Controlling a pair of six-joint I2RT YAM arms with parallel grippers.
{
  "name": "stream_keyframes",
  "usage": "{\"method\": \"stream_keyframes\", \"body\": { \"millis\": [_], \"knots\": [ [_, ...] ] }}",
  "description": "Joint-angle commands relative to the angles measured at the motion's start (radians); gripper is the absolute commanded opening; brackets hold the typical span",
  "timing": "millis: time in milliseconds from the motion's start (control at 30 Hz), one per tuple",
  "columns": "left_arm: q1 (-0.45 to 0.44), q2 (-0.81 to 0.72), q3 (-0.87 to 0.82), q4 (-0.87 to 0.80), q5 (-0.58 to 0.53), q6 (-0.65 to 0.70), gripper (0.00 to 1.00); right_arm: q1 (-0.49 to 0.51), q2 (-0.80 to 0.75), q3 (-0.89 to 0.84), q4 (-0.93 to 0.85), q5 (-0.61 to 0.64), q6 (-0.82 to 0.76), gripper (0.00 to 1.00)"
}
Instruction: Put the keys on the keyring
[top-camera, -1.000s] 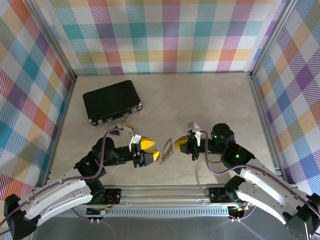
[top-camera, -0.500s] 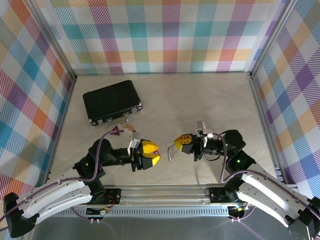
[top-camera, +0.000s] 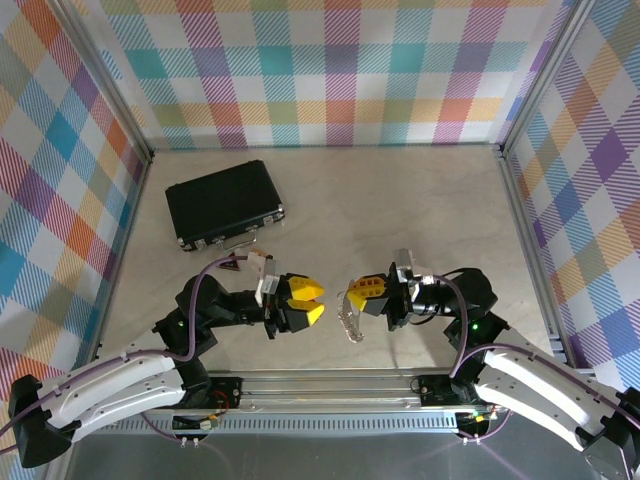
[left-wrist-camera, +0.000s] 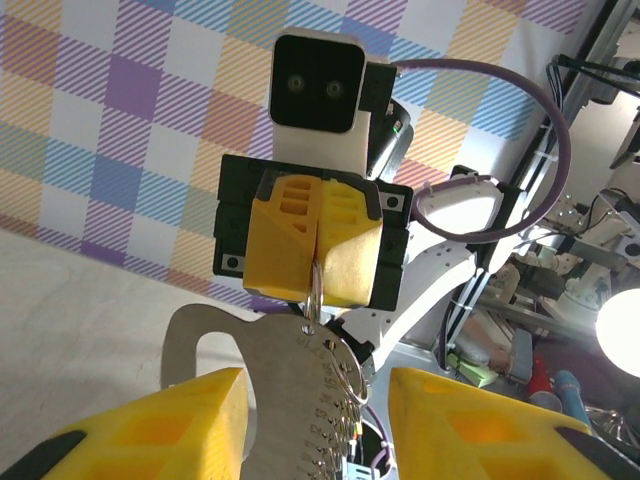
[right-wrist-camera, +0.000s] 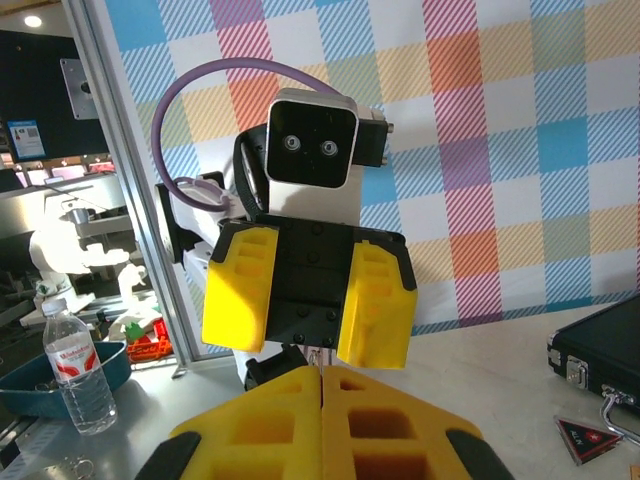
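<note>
**Q:** Tabletop (top-camera: 420, 200), near edge first: what do the arms hold?

**A:** The right gripper (top-camera: 362, 294) is clamped on the keyring (top-camera: 350, 318), which hangs from it between the two arms (a thin wire loop is pinched between the yellow pads). The left gripper (top-camera: 306, 302) faces it with jaws apart, a little short of the ring's toothed plate. They do not touch it yet.

**Q:** And farther back?

**A:** A dark triangular tag (right-wrist-camera: 585, 438) lies just beside the closed black case (top-camera: 225, 205), well apart from the ring. A checked backdrop stands behind.

**Q:** Progress?

**A:** Early, by judgement. The ring is held up and presented, but nothing red-headed hangs on it. Threading the keys remains.
</note>
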Motion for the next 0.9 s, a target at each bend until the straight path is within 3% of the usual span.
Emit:
{"method": "stream_keyframes", "body": {
  "millis": [0, 167, 467, 867],
  "knots": [
    [-0.014, 0.004, 0.036, 0.083, -0.002, 0.029, 0.38, 0.009, -0.016, -0.013, 0.081, 0.017, 0.016, 0.0],
    [-0.055, 0.015, 0.033, 0.09, -0.094, 0.097, 0.33, 0.01, -0.024, -0.032, 0.096, 0.043, 0.018, 0.0],
    [-0.109, 0.074, 0.053, 0.07, -0.199, 0.166, 0.34, 0.014, -0.04, -0.06, 0.104, 0.082, 0.018, 0.0],
    [-0.112, 0.157, 0.067, 0.136, -0.181, 0.157, 0.29, 0.015, -0.048, -0.067, 0.085, 0.087, 0.004, 0.0]
  ]
}}
